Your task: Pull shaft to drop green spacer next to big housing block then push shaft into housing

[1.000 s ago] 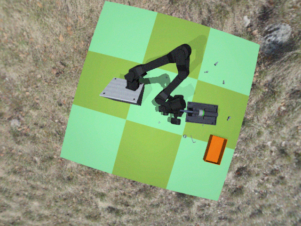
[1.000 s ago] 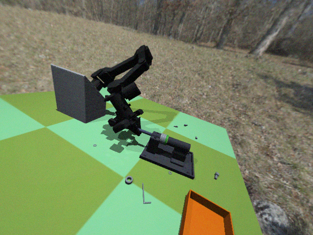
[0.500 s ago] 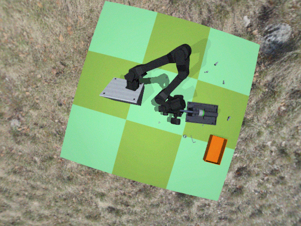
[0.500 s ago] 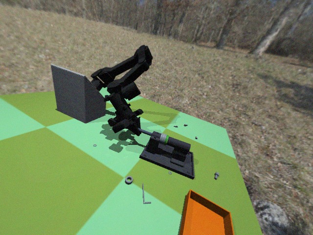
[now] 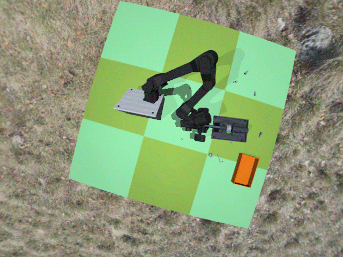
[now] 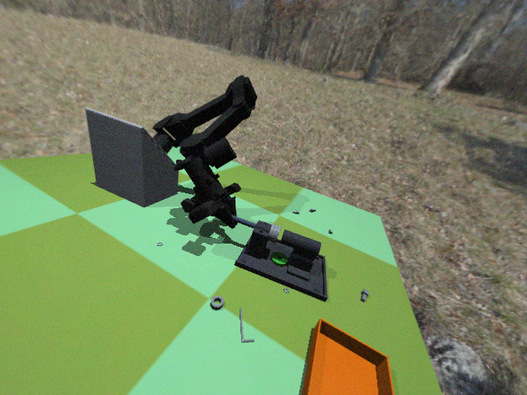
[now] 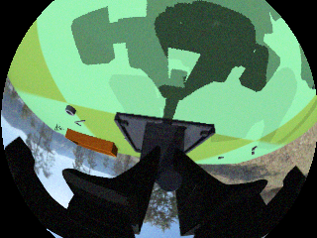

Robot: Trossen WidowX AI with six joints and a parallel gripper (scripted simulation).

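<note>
My gripper (image 5: 206, 126) (image 6: 232, 218) (image 7: 166, 152) is shut on the outer end of the thin grey-blue shaft (image 5: 213, 126) (image 6: 244, 221). The shaft runs through the upright support (image 6: 257, 244). Pale grey spacers (image 5: 229, 127) (image 6: 274, 230) sit around it just past that support. A gap shows between them and the big dark housing block (image 5: 239, 129) (image 6: 301, 243). The green spacer (image 5: 229, 131) (image 6: 279, 257) is off the shaft and lies flat on the fixture's base, below the gap. The shaft's tip is not clear in any view.
The fixture's dark base plate (image 5: 216, 136) (image 6: 314, 287) (image 7: 130, 133) has a raised rim. An orange tray (image 5: 245, 169) (image 6: 348, 365) (image 7: 91, 142), a hex key (image 5: 219, 158) (image 6: 241, 327), a loose metal ring (image 6: 212, 304) and a bolt (image 5: 260, 134) (image 6: 365, 295) lie around it. The arm stands on a grey wedge (image 5: 136, 102) (image 6: 118, 157).
</note>
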